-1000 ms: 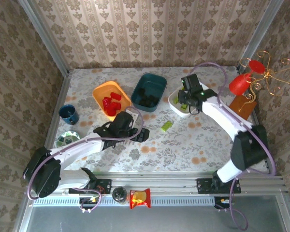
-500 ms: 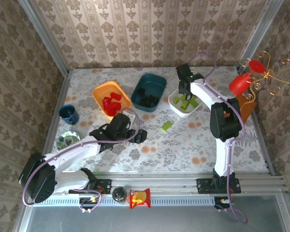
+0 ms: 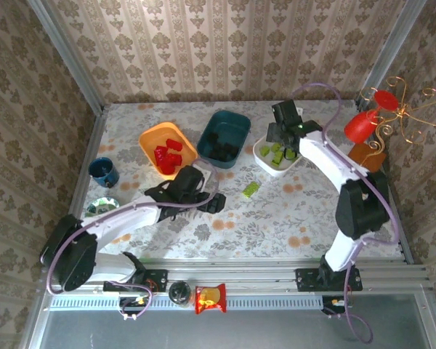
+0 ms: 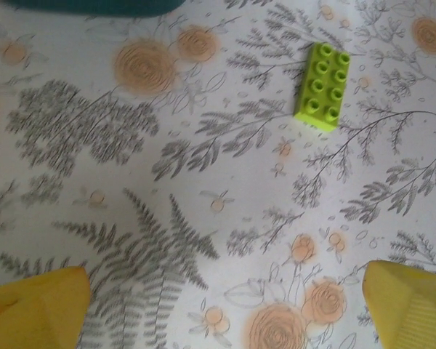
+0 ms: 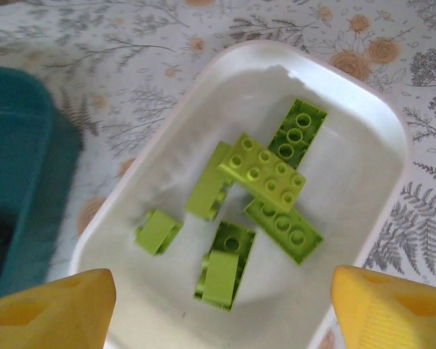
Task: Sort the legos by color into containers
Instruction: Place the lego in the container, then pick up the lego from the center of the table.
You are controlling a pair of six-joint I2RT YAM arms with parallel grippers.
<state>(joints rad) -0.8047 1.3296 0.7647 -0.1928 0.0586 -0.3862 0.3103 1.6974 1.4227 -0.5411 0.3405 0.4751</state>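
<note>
**Sorting legos into three bins by colour**

Looking down on a floral worktop (image 3: 305, 211) with three containers lined up across the back. Keeping red legos (image 3: 167, 155) in the orange bin (image 3: 147, 139) on the left. Keeping black legos (image 3: 218, 151) in the dark teal bin (image 3: 236, 120) in the middle, just beside the orange one. Keeping lime green legos (image 5: 265, 171) in the white bin (image 5: 392, 138) on the right, several of them lying loose and partly overlapping on its floor. Hanging the right gripper (image 5: 218, 305) directly above that white bin, with yellow fingers (image 5: 51, 305) standing wide apart, released and grasping nothing. Leaving one lime green brick (image 4: 323, 86) flat on the bare worktop, studs up, in front of the teal and white bins and apart from both. Hovering the left gripper (image 4: 218, 313) low over the worktop near that brick, fingers (image 4: 410, 298) standing wide apart, grasping nothing and not touching the brick.
</note>
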